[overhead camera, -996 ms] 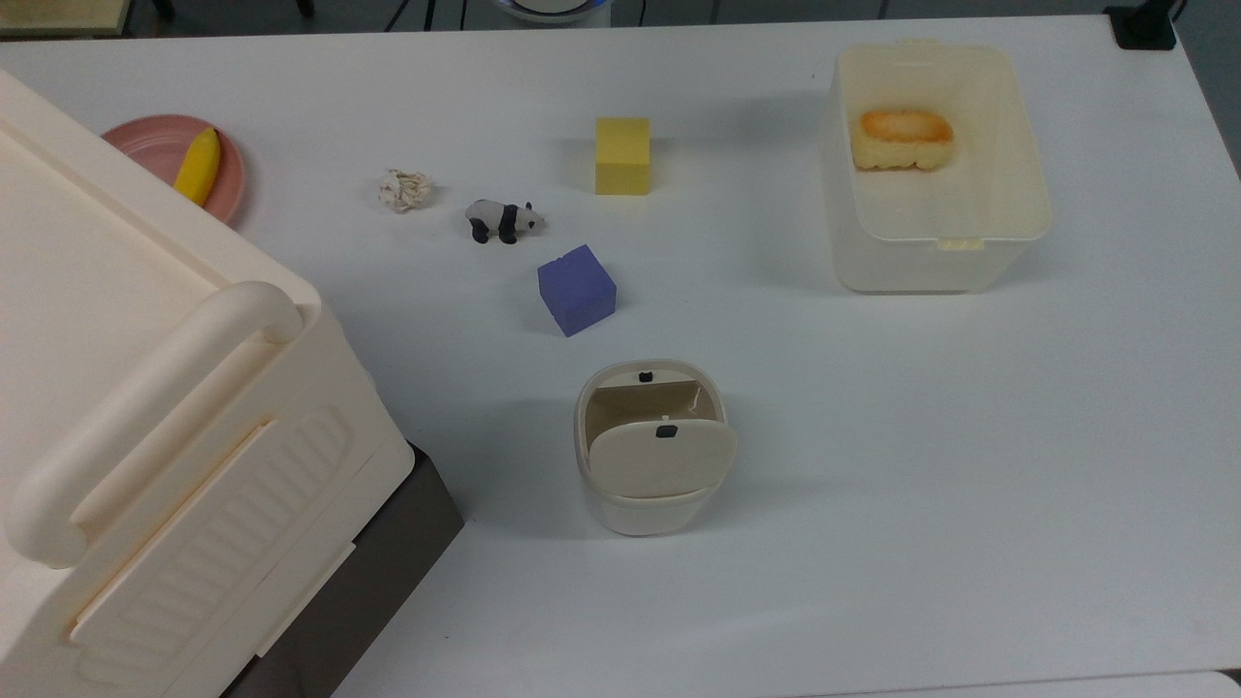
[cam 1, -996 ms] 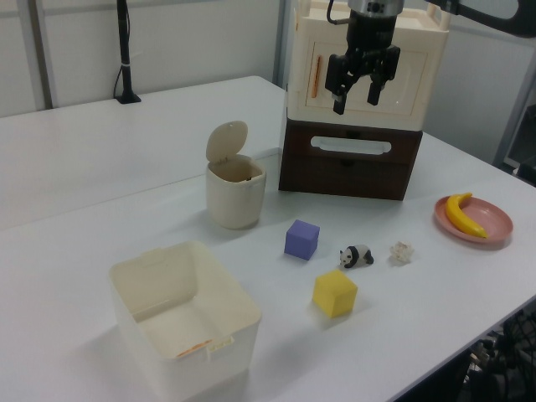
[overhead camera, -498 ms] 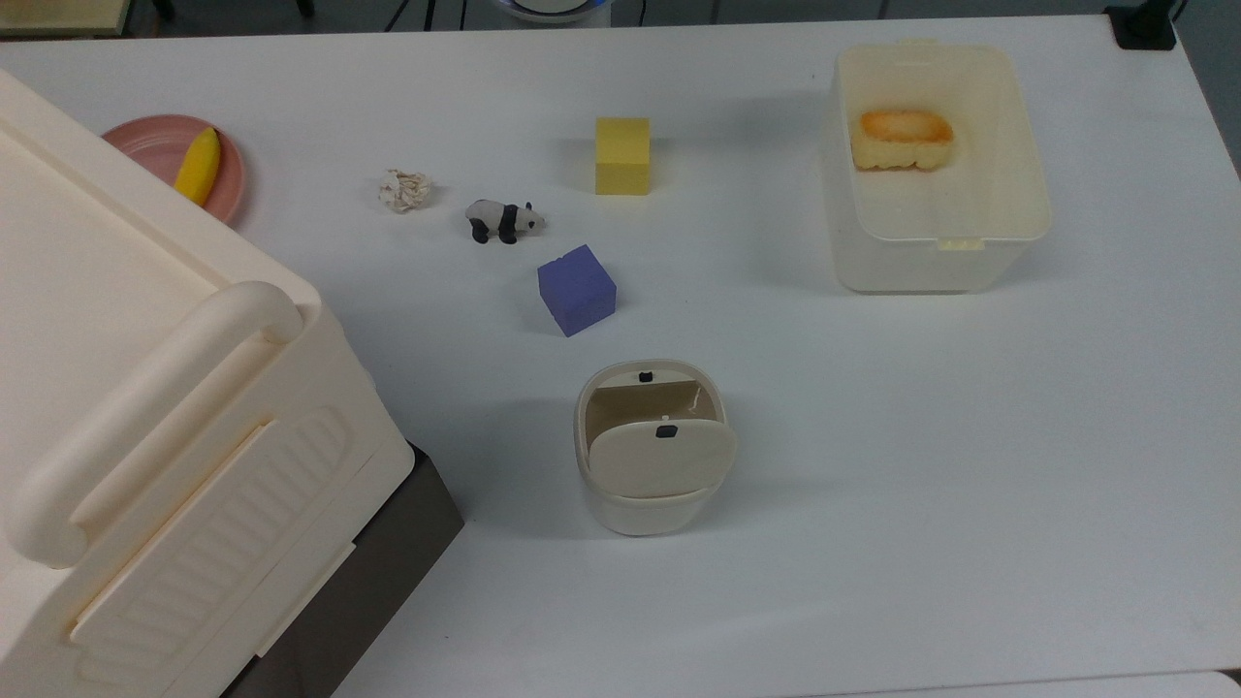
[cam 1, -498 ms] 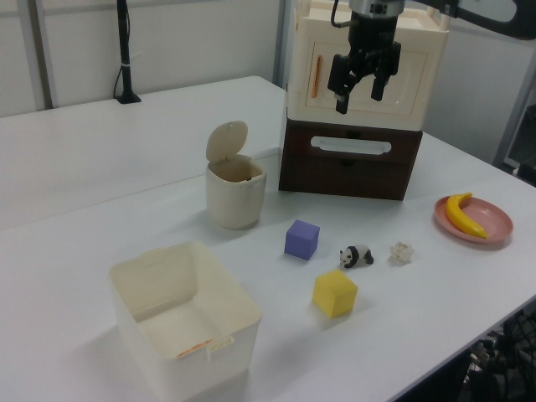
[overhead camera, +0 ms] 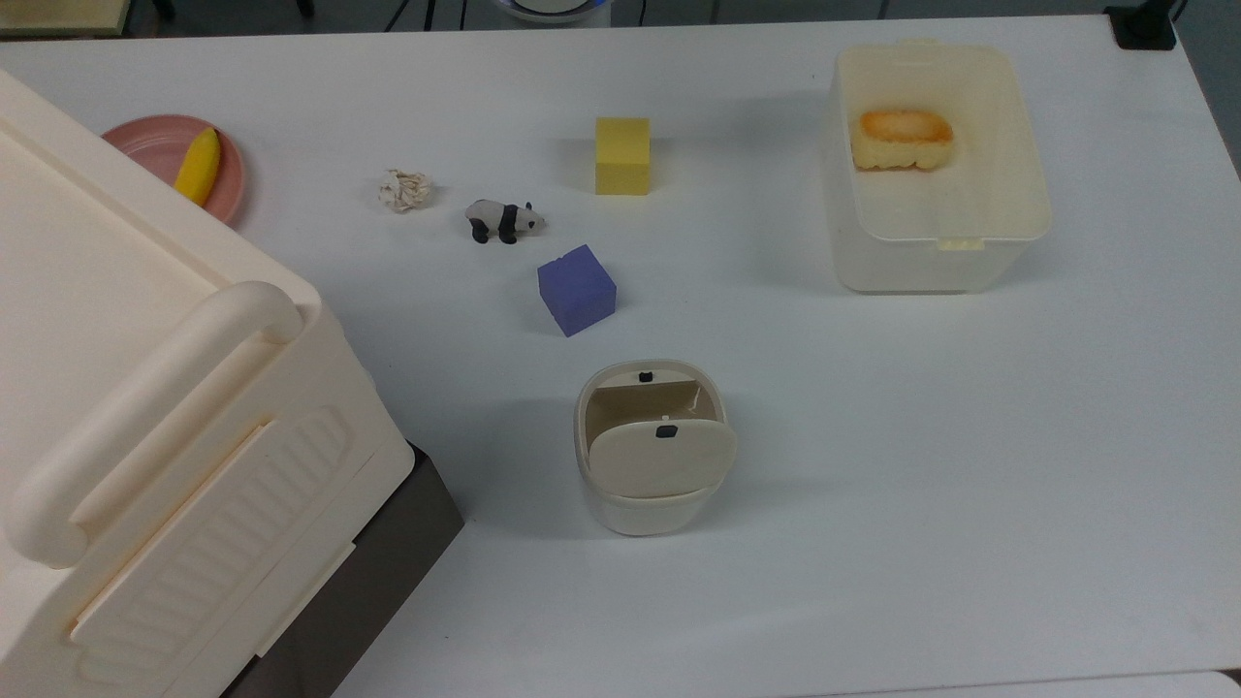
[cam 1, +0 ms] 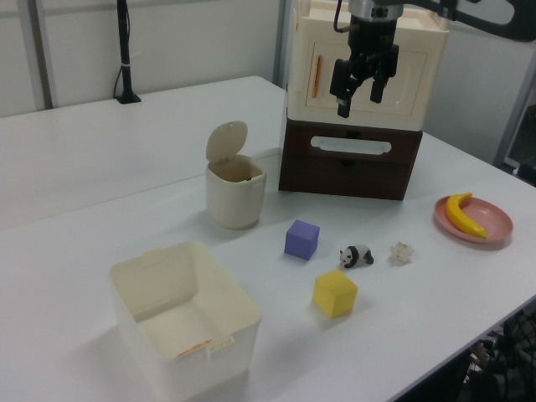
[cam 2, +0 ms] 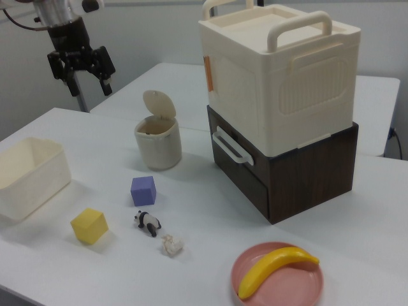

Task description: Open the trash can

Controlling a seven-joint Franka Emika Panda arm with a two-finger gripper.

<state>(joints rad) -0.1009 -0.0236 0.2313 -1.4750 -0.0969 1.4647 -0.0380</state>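
Gripper (cam 1: 361, 91): fingers spread apart, pointing down, holding nothing.
Place: high above the table (cam 1: 100, 159).

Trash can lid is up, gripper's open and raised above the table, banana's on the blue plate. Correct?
One slip: the plate under the banana is pink, not blue, as the right view shows. The trash can lid is up and the gripper is open, raised above the table.
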